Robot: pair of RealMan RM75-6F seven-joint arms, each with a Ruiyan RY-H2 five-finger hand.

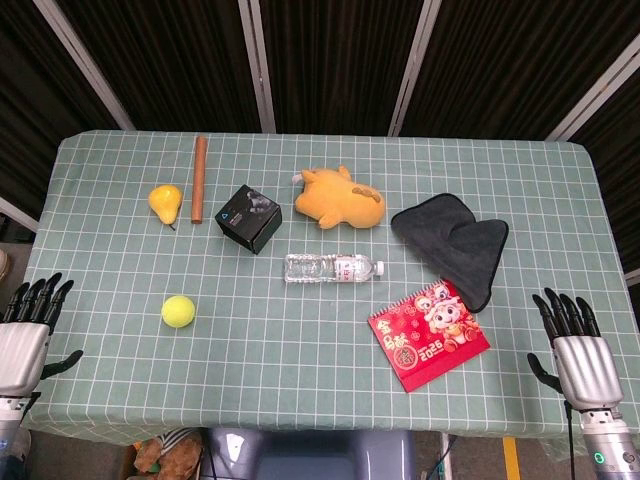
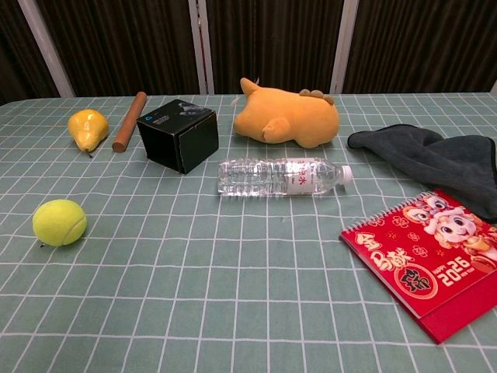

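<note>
My left hand (image 1: 28, 335) hovers at the table's near left corner, fingers straight and apart, holding nothing; the yellow tennis ball (image 1: 178, 311) (image 2: 59, 222) is the nearest thing to it. At the near right corner my right hand (image 1: 577, 350) is likewise spread and empty, closest to the red 2026 calendar (image 1: 429, 336) (image 2: 429, 261). A clear water bottle (image 1: 332, 268) (image 2: 281, 176) lies on its side mid-table. Neither hand shows in the chest view.
On the green checked tablecloth (image 1: 300, 350) lie a yellow pear (image 1: 166, 203) (image 2: 87, 128), a brown wooden rod (image 1: 199, 178) (image 2: 129, 121), a black box (image 1: 249, 218) (image 2: 178, 134), an orange plush toy (image 1: 340, 198) (image 2: 286, 116) and a dark grey cloth (image 1: 457, 242) (image 2: 443, 161).
</note>
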